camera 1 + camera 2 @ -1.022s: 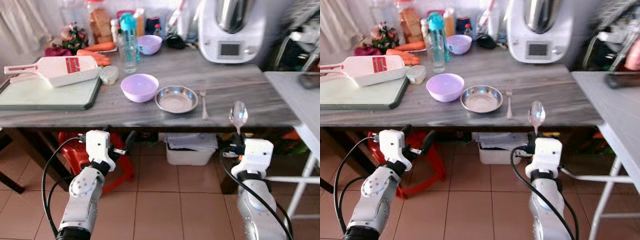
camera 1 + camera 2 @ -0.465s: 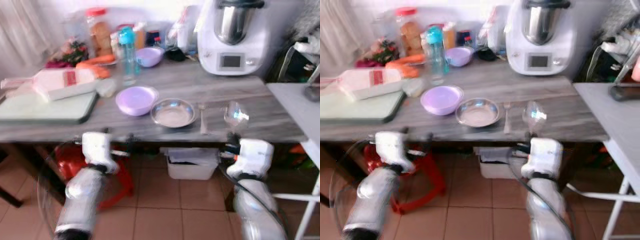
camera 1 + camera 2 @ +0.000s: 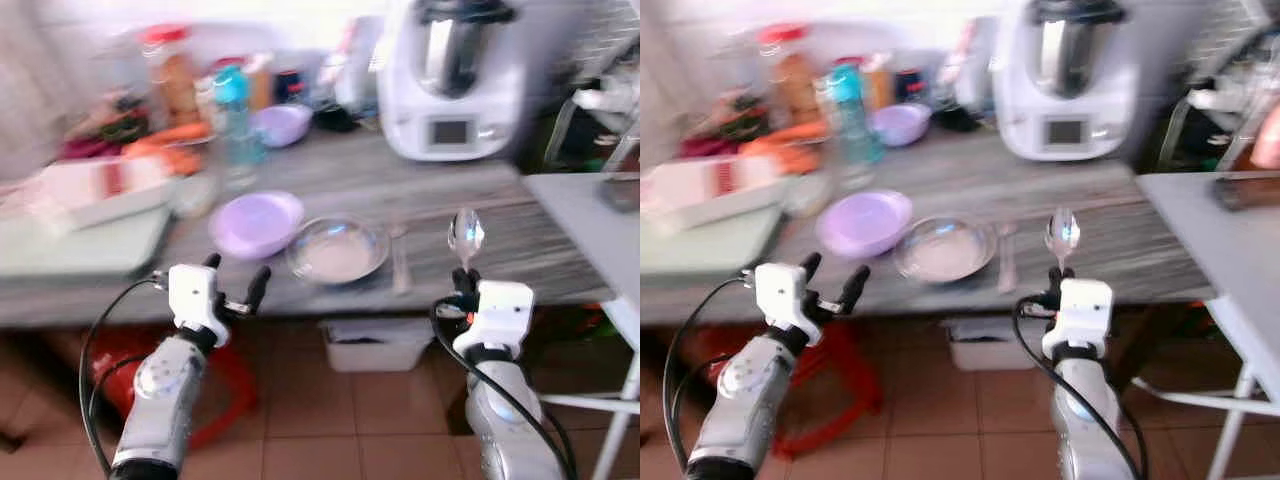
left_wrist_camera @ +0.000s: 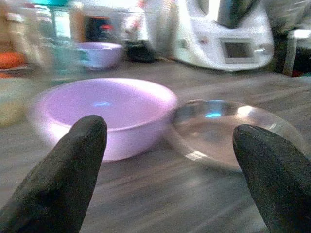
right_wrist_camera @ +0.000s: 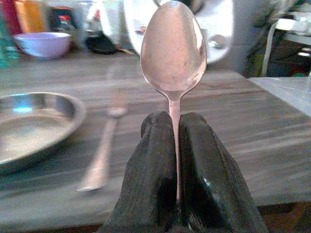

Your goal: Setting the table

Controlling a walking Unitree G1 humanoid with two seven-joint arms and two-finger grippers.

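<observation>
- One spoon (image 5: 173, 51), bare metal with a smooth oval bowl, stands upright, its thin handle pinched between the two black fingers of the right gripper (image 5: 175, 145), which are pressed tight against it; in the head views it is held at the table's front edge, at about 3 o'clock from the steel dish
- One fork (image 5: 103, 153) lies flat on the grey wood-grain table (image 3: 520, 240), between the dish and the spoon, tines pointing away from the robot
- One shallow steel dish (image 3: 337, 250) sits near the front edge with nothing in it; it looks bright and reflective
- Two lilac bowls: the nearer lilac bowl (image 3: 256, 222) sits just beside the dish at its 9 o'clock, with no contents to be seen; the farther lilac bowl (image 3: 283, 124) stands towards the back, at about 12 o'clock from the first, contents not visible
- The left gripper (image 3: 232, 292) hovers at the table's front edge, at 6 o'clock from the nearer bowl, its fingers (image 4: 63, 165) spread wide apart and grasping nothing
- One teal-capped clear bottle (image 3: 235, 118) stands beside the farther bowl at its 9 o'clock
- One white kitchen machine (image 3: 455, 75) with a small screen stands at the back, at about 1 o'clock from the dish
- A pale green board (image 3: 70, 250) lies at the far 9 o'clock end, blurred
</observation>
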